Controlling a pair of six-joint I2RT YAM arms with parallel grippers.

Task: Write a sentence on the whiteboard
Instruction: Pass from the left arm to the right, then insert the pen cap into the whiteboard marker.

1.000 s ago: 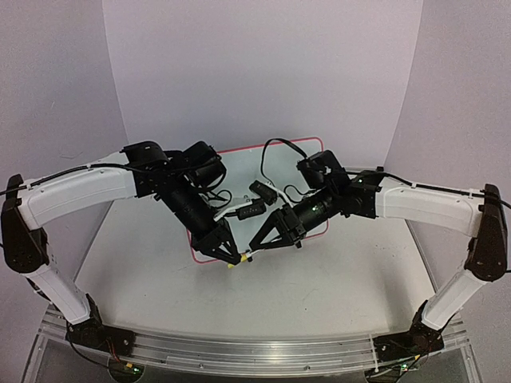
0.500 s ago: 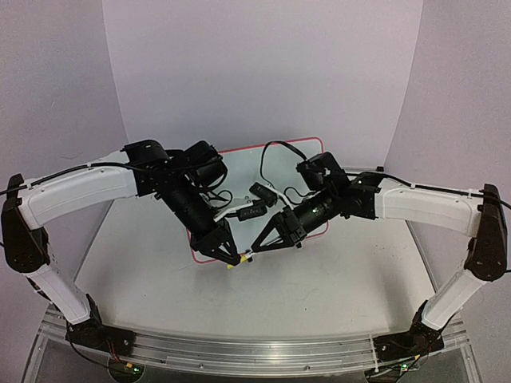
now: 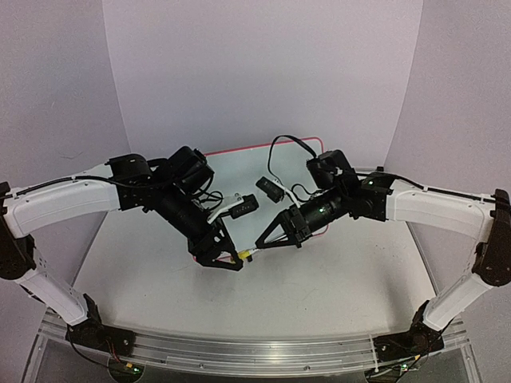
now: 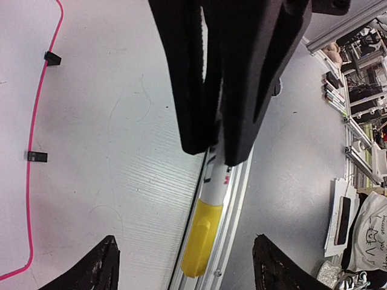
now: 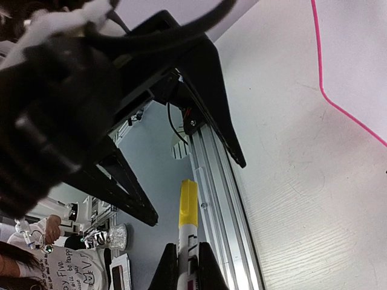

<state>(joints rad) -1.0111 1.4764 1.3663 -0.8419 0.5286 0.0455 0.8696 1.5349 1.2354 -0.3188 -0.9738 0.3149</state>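
A white marker with a yellow cap (image 3: 246, 254) hangs above the table in front of the whiteboard (image 3: 239, 169). My right gripper (image 3: 263, 243) is shut on its white barrel, the cap pointing towards my left gripper (image 3: 227, 257). In the right wrist view the right gripper (image 5: 185, 266) pinches the marker (image 5: 188, 202). In the left wrist view my left gripper (image 4: 184, 254) stands open, its tips wide on either side of the yellow cap (image 4: 204, 226) without touching it. No sentence shows on the whiteboard; both arms hide much of it.
The whiteboard's pink rim (image 4: 36, 121) and two black feet (image 4: 36, 156) lie left of the marker. An aluminium rail (image 5: 221, 199) runs along the table's near edge. A black camera unit (image 3: 268, 189) sits over the board between the arms.
My left gripper has opened and let go of the marker, and that arm has drawn back to the left. My right gripper has closed on the barrel.
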